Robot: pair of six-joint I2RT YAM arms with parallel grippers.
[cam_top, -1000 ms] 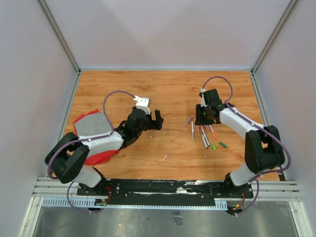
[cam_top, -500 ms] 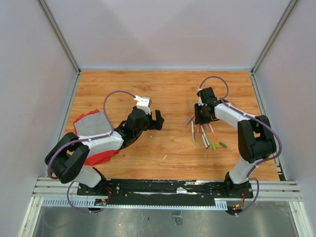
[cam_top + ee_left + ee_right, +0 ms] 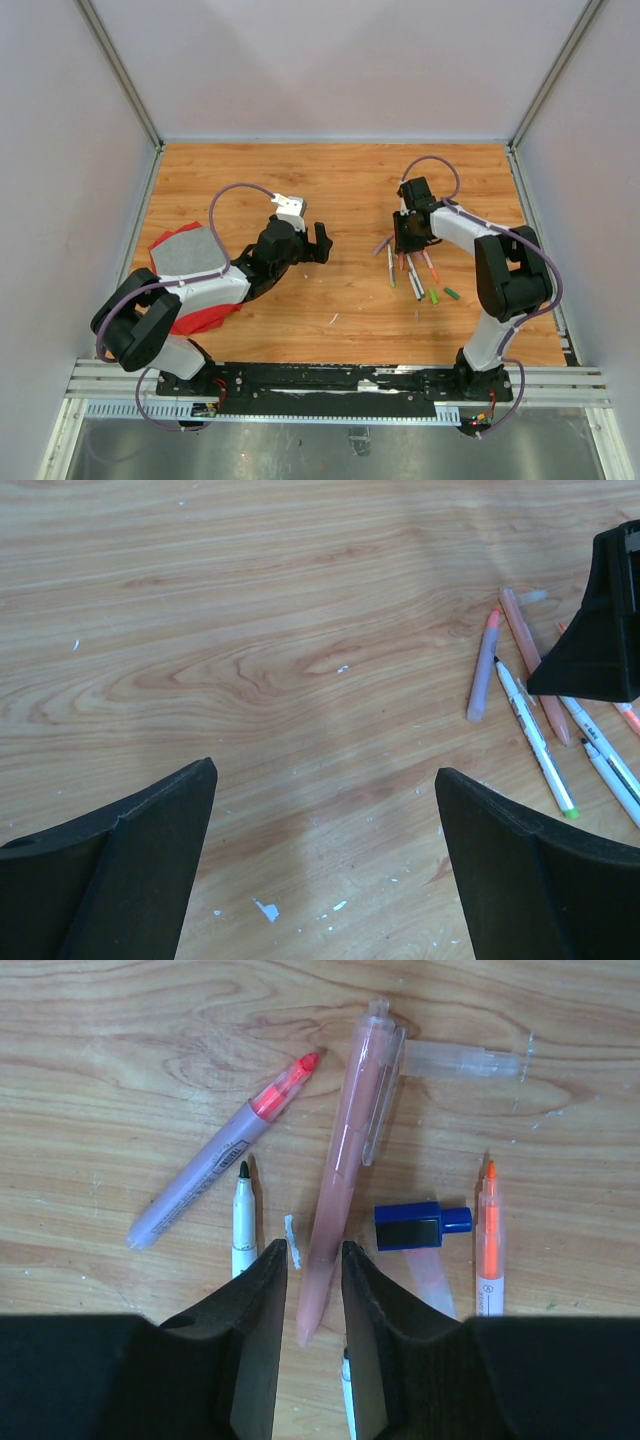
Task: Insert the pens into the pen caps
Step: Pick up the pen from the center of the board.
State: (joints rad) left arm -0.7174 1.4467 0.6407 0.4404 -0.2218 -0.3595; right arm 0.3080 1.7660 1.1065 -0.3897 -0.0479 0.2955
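Observation:
Several pens (image 3: 410, 272) lie loose on the wooden table at centre right. My right gripper (image 3: 313, 1248) is down among them, its jaws pinched narrow around the lower end of a translucent pink pen (image 3: 345, 1150) that lies flat on the wood. Beside it lie a purple pen with a red tip (image 3: 205, 1185), a white pen with a black tip (image 3: 243, 1225), an orange pen (image 3: 487, 1245), a blue pen cap (image 3: 420, 1225) and a clear cap (image 3: 465, 1061). Two green pen caps (image 3: 433, 296) rest nearer the front. My left gripper (image 3: 325, 770) hovers wide open over bare wood, left of the pile.
A red and grey cloth (image 3: 180, 255) lies under my left arm at the table's left side. White walls with metal corner posts close the table (image 3: 330, 180) in on three sides. My right gripper (image 3: 600, 630) shows black in the left wrist view.
The right jaws have narrowed around the pink pen, and the right arm's elbow has swung inward and forward. The left arm has stayed still.

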